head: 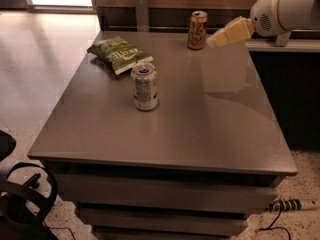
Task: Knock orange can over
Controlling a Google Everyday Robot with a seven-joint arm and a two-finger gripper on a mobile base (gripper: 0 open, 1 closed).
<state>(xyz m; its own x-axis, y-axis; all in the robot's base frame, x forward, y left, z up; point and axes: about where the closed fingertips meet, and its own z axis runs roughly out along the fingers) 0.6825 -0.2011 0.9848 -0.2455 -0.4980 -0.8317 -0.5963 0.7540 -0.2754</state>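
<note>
Although the grey table (200, 134) carries three items, only one concerns the task, and it is not yet disturbed. Robot arm (290, 6) enters from the upper right, its white housing above the table's far right corner. Green chip bag (120, 54) lies flat at the far left. Silver-white can (145, 86) stands upright near the table's middle, well apart from the arm. Gripper (215, 39) hangs just beside the target's right flank, tip pointing left toward it. It is wide open and grasps nothing. Contact with the can cannot be confirmed. Orange can (197, 30) stands upright at the far edge, right of centre.

Assessment: the approach looks essentially complete. The knock itself is outstanding, and a short leftward sweep against the can's side should topple it.
</note>
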